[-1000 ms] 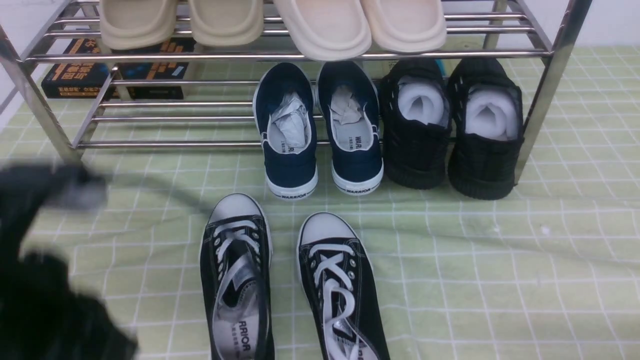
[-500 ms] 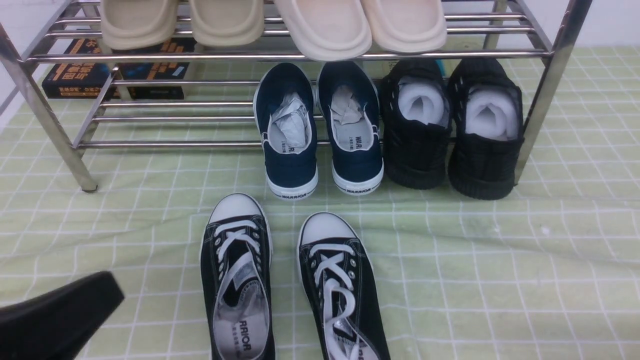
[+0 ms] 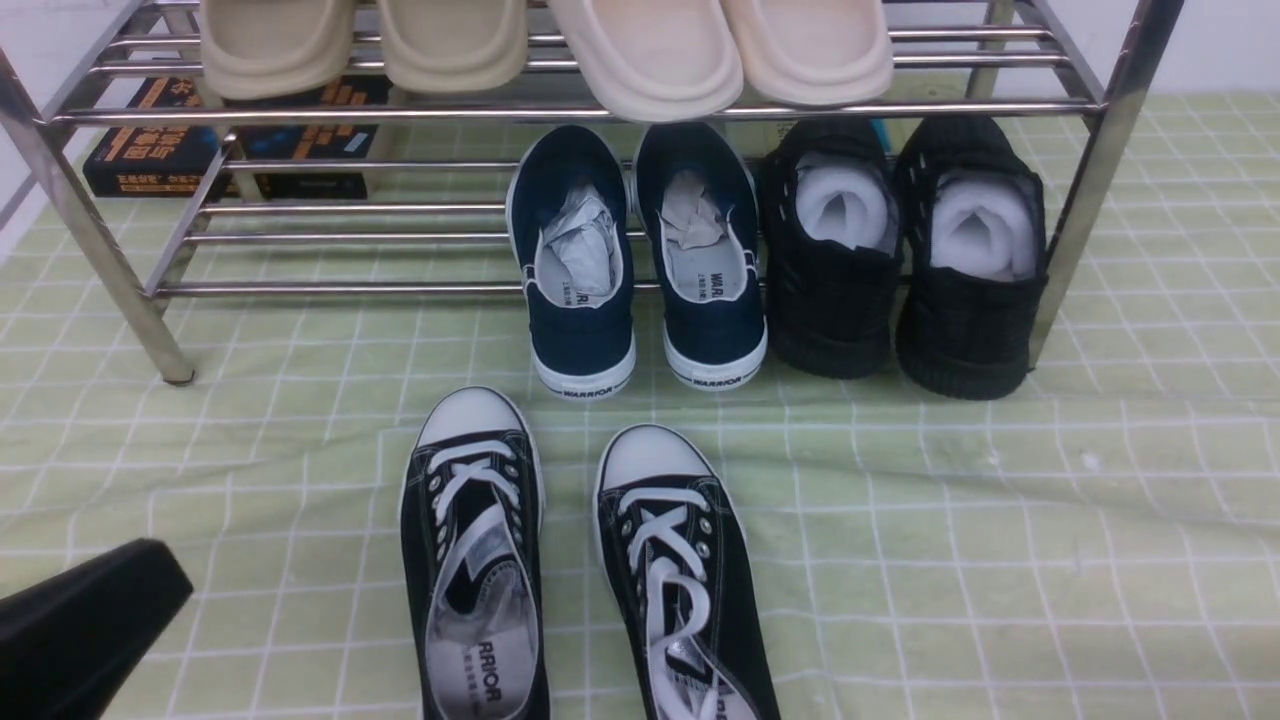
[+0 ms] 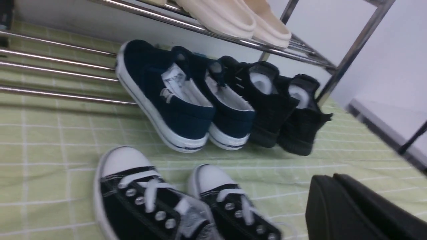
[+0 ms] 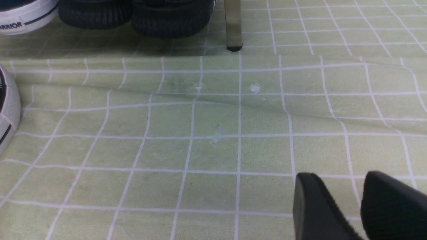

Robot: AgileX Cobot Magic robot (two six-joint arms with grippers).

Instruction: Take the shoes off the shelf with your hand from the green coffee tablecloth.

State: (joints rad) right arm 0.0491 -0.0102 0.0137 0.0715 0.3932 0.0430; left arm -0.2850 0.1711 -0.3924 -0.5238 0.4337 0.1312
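The pair of black canvas sneakers with white laces and toe caps lies on the pale green grid tablecloth (image 3: 1000,520) in front of the chrome shelf (image 3: 330,288), toes pointing at it: one shoe (image 3: 475,560) on the left, the other (image 3: 680,580) on the right. They also show in the left wrist view (image 4: 140,200). My left gripper (image 3: 140,590) is at the lower left, apart from the left shoe; in its wrist view (image 4: 333,181) the fingers lie together and hold nothing. My right gripper (image 5: 343,186) hovers open and empty over bare cloth; it is out of the front view.
Navy slip-ons (image 3: 640,260) and all-black shoes with white stuffing (image 3: 900,250) lean on the lower tier. Beige slippers (image 3: 640,50) sit on the upper tier. Dark books (image 3: 230,140) lie behind the rack. A rack leg (image 5: 233,26) stands ahead of my right gripper.
My left arm has risen and turned, its gripper still at the lower left. The sneakers have not moved.
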